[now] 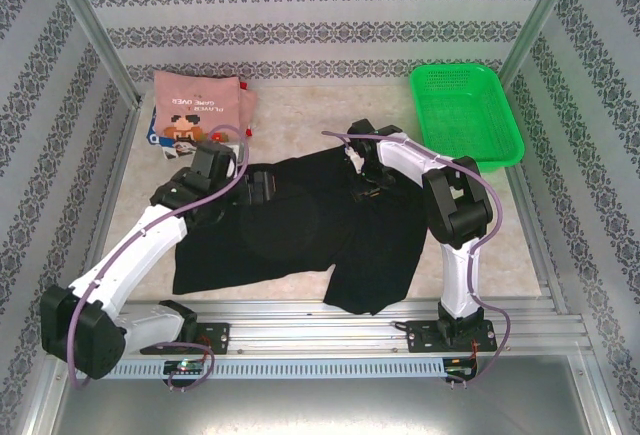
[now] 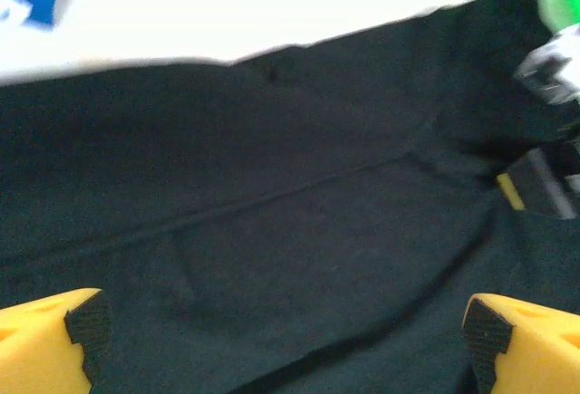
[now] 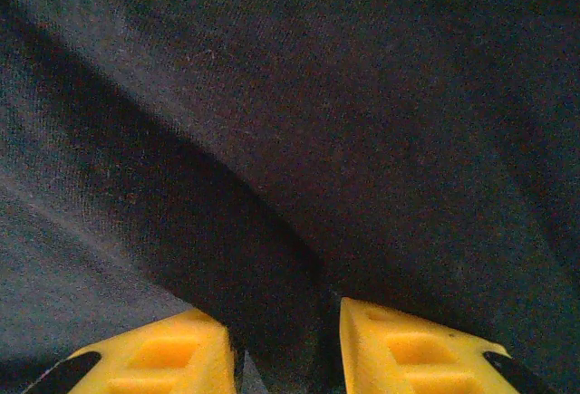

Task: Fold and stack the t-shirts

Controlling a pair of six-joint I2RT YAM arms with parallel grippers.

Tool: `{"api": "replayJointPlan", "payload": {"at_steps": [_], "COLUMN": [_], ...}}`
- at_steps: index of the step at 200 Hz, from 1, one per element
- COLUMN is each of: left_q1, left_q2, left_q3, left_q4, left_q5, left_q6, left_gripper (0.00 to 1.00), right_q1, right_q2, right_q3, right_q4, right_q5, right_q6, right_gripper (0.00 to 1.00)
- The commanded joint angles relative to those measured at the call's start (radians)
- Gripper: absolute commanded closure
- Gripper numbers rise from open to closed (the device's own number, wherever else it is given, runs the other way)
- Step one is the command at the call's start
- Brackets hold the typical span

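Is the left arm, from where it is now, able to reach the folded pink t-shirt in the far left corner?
Probably yes. The left arm hovers over the black t-shirt, jaws open and empty, and nothing stands between it and the pink t-shirt just beyond it.

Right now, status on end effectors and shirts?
Left end effector open over black shirt. Right end effector part open around its fold. Pink shirt folded far left. Basket aside.

Pale walls (image 1: 330,15) with dark floral bands are enclosing a beige table (image 1: 300,135). Silver metal posts (image 1: 95,30) are rising at the sides, and a ridged metal rail (image 1: 330,315) is running along the near edge under even light.
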Motion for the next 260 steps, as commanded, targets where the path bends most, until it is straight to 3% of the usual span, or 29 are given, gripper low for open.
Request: {"api": "replayJointPlan", "payload": {"at_steps": [1, 20, 53, 79, 113, 164, 260], "left_q1": [0.022, 0.031, 0.033, 0.046, 0.142, 0.255, 0.293], "left_q2": [0.017, 0.026, -0.045, 0.0, 0.073, 0.26, 0.516], "left_q3": [-0.054, -0.085, -0.216, -0.256, -0.264, -0.196, 0.027], "left_q4": [-0.031, -0.018, 0.165, 0.152, 0.103, 0.096, 0.13], "left_q5": [-0.061, -0.08, -0.07, -0.098, -0.153, -0.182, -0.261], "left_q6": [-0.132, -0.14, -0.135, -0.169, -0.238, -0.21, -0.044], "left_gripper": [0.0, 0.0, 0.0, 0.0, 0.0, 0.0, 0.0], "right_q1": [-0.013, -0.021, -0.03, -0.033, -0.039, -0.083, -0.146], "right_q2": [-0.014, -0.017, -0.007, -0.005, 0.005, 0.022, 0.215], "right_q3": [-0.009, -0.007, 0.003, 0.012, 0.029, 0.098, 0.365], "right_q4": [-0.005, -0.002, 0.002, 0.002, -0.012, -0.071, -0.235], "right_q5": [-0.02, -0.028, -0.036, -0.042, -0.046, -0.127, -0.193], "right_q6": [-0.013, -0.011, -0.016, -0.019, -0.031, -0.076, -0.098], "right_gripper": [0.66, 0.68, 0.73, 0.82, 0.84, 0.84, 0.81]}}
